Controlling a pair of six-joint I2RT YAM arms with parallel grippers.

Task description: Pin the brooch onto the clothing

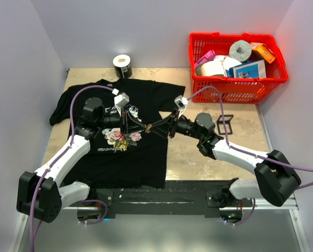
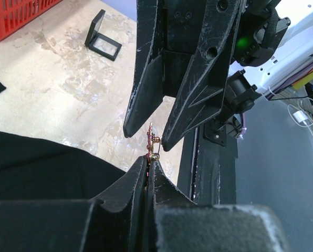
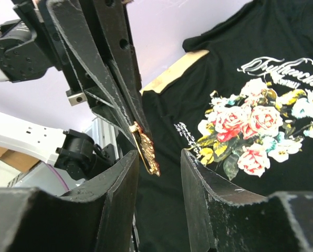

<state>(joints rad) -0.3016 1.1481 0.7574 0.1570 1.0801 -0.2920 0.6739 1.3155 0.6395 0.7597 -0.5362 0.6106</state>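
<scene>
Two arms meet above the T-shirt [image 1: 141, 157]. Your left hand [image 2: 150, 164] is clenched on the brooch [image 3: 146, 149], aloft; the right hand [image 3: 157, 155] straddles it, jaws apart, not gripping. Judged step: handover. Next you need a square, gentle closure.

Your top view looks steeply down from behind the arm bases [image 1: 38, 197] over the whole table [image 1: 188, 163]. Your wrist cameras ride close behind their fingers [image 2: 125, 199], facing each other; both share the brooch [image 2: 152, 146] between the tips
</scene>
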